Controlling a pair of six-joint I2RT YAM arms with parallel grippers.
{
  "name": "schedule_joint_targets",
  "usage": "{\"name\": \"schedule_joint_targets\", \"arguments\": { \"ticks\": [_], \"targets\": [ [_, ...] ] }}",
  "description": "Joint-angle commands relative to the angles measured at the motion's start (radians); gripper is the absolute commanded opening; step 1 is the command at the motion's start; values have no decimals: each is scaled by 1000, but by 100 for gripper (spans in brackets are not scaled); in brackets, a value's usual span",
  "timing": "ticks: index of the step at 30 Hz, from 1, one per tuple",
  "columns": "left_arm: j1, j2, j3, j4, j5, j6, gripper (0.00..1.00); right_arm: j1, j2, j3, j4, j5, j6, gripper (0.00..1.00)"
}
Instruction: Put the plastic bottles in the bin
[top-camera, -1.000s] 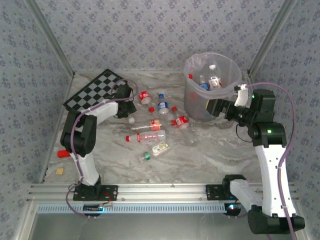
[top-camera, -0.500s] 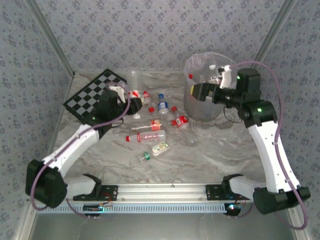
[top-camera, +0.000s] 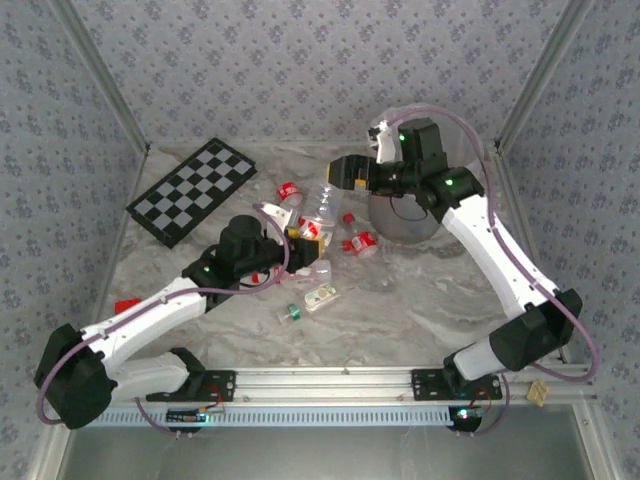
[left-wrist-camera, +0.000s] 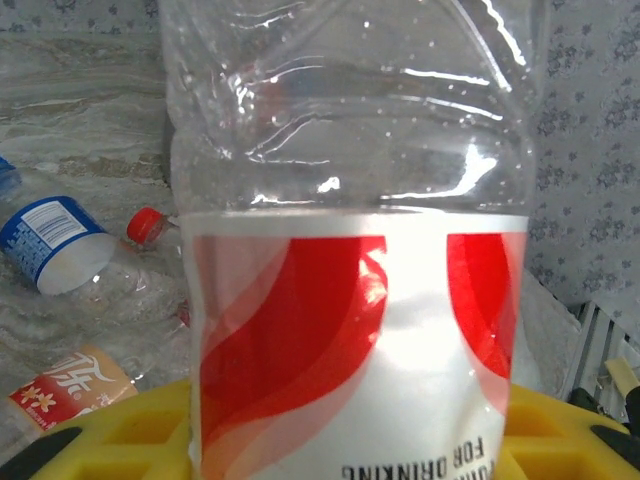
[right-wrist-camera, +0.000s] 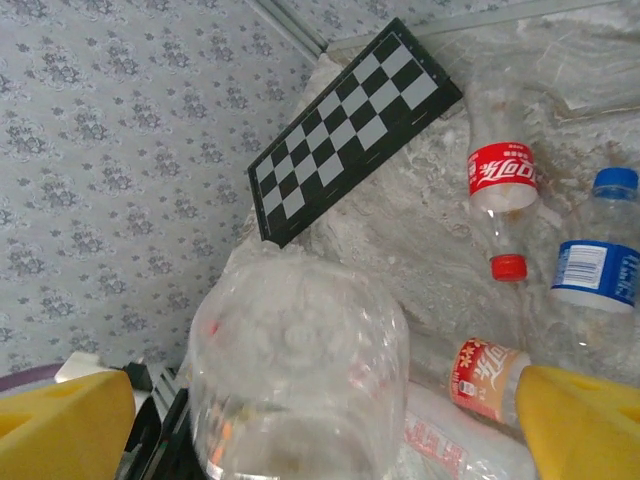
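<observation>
The plastic bottles (top-camera: 360, 243) lie loose on the marble-look table (top-camera: 440, 300), clustered mid-table between the arm bases and the bin. They look empty and thin-walled, so I judge them very light, easily dented and a little slick on the bare plastic. The labelled band round the middle, or the stiffer neck under the cap, seems the best place to pinch, with mild pressure only.

Nearest the arm bases are a small green-labelled bottle (top-camera: 290, 313) and a pale-labelled one (top-camera: 322, 296) just beside it, both on their sides. Further in, the left gripper (top-camera: 302, 234) is pinched on the held bottle (left-wrist-camera: 350, 330), its yellow fingers (left-wrist-camera: 120, 440) at the red-and-white label. This bottle is upside down, seemingly lifted, and its clear wall above the label is creased. The right gripper (top-camera: 345, 178) reaches in from the bin side, its own yellow fingers spread wide to either side of that bottle's upper end and apparently not touching it.

Past it lie a red-labelled bottle (right-wrist-camera: 503, 180) with a red cap and a blue-labelled one (right-wrist-camera: 595, 265) side by side, with the chequered board (right-wrist-camera: 350, 130) beyond. Far right stands the bin (top-camera: 405, 225), partly behind the right arm; what it holds I cannot tell.
</observation>
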Motion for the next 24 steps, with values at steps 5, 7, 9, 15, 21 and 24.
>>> {"name": "schedule_joint_targets", "arguments": {
  "ticks": [5,7,9,15,21,24],
  "targets": [
    [-16,11,49,21,-22,60,46,25,38,14,5,-41,42,85],
    [-21,12,51,18,-29,70,46,24,42,12,1,-36,42,77],
    [-23,18,58,10,-37,80,46,23,51,21,-15,-40,37,68],
    [-25,30,71,-6,-67,69,51,17,54,68,-42,-32,21,52],
    [-27,7,97,-65,-76,46,88,-17,54,193,-104,-4,-28,50],
    [-27,-28,92,-87,-96,33,94,-61,56,302,-160,8,-73,48]
  ]
}}
